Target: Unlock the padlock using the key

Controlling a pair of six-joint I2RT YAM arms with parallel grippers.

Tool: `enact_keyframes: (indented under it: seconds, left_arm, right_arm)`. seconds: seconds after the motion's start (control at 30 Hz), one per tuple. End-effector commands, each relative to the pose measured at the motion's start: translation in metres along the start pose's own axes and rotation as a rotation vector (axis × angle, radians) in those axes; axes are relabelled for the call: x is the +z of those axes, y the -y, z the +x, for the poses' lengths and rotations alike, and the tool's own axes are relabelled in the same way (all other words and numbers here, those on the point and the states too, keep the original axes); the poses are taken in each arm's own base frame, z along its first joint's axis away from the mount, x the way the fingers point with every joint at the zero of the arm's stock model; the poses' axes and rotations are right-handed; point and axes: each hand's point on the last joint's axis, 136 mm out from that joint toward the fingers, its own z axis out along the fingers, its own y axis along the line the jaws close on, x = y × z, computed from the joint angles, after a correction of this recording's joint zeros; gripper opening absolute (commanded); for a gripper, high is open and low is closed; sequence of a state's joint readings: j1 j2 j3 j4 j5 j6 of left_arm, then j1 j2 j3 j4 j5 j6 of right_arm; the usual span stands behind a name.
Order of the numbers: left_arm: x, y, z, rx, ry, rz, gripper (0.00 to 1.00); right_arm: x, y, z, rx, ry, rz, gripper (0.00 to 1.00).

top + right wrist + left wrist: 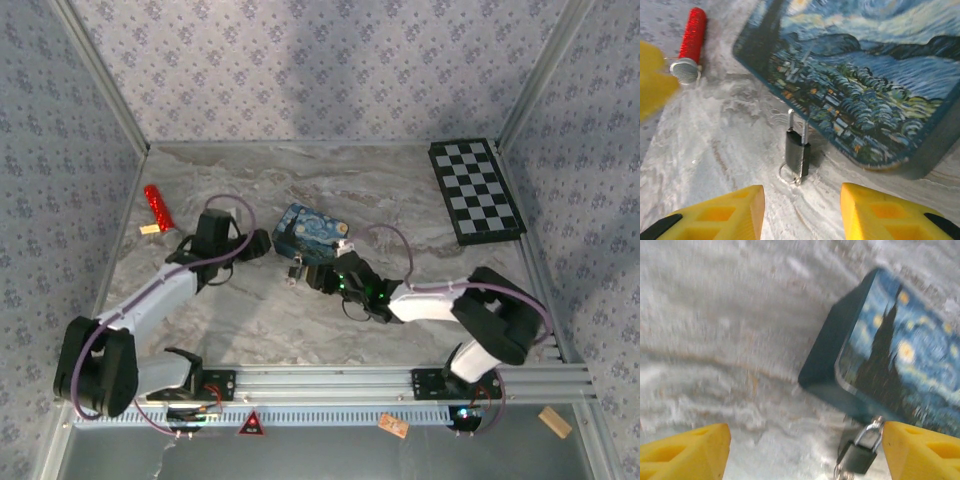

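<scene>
Padlock point(797, 155) long axis toward box point(880, 75), shackle at box edge. Box lid shut. Right gripper point(802, 200) half-open, empty; left gripper point(805, 442) wide, empty.

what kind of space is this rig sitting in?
Likely a lab test enclosure, not a home: metal-framed patterned wall panels, an aluminium mounting rail along the near edge, and a checkerboard on the marble-look tabletop.

A small black padlock point(797, 152) lies on the marbled desk point(380, 190) just before the blue painted box point(308, 230); red glittery cylinder point(158, 206) left, checkered board point(476, 190) right.
</scene>
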State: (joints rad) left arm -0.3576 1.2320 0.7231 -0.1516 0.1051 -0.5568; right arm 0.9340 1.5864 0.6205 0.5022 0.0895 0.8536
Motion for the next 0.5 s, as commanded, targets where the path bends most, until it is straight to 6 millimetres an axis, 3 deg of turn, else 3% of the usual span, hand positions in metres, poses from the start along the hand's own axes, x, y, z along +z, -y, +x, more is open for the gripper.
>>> enact_keyframes:
  seconds: [0.0, 0.17, 0.3, 0.47]
  left_arm:
    - [0.013, 0.002, -0.012, 0.028, -0.043, -0.032, 0.83]
    - [0.054, 0.02, -0.023, 0.051, -0.15, 0.011, 0.85]
    - [0.083, 0.022, -0.026, 0.061, -0.205, 0.003, 0.85]
    - [0.103, 0.025, -0.016, 0.071, -0.25, 0.007, 0.83]
  right_arm:
    - [0.02, 0.003, 0.007, 0.06, -0.047, 0.038, 0.46]
    - [0.03, 0.014, 0.007, 0.056, -0.058, 0.074, 0.46]
    - [0.032, 0.032, 0.001, 0.056, -0.076, 0.09, 0.46]
    - [0.035, 0.051, -0.009, 0.029, -0.094, 0.082, 0.52]
